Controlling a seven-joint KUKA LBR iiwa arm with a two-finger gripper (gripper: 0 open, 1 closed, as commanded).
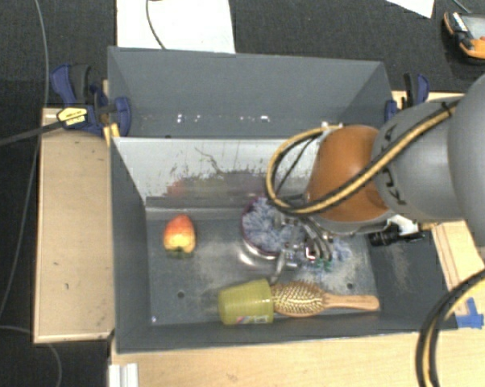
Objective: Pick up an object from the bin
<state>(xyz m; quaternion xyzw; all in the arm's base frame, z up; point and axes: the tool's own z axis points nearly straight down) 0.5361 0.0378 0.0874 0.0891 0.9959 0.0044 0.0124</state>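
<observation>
Four things lie in your bin (226, 95): apple (179, 235) left, yellow-green cup (246, 303) and wooden hairbrush (307, 300) along the near wall, bluish fuzzy clump (263, 220) mid-floor. Your gripper (301, 252) sits low by that clump's right side; its opening you cannot tell.

bluish fuzzy thing (261, 220) half hidden, arm (436, 168) cropped right

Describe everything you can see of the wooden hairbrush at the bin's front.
The hairbrush looks like pale wood: an oval bristled head and a slim bare handle. It lies flat on the bin floor near the front wall, handle pointing to the view's right. Its head meets the yellow-green cup lying on its side at its left. The gripper hangs just behind it.
</observation>
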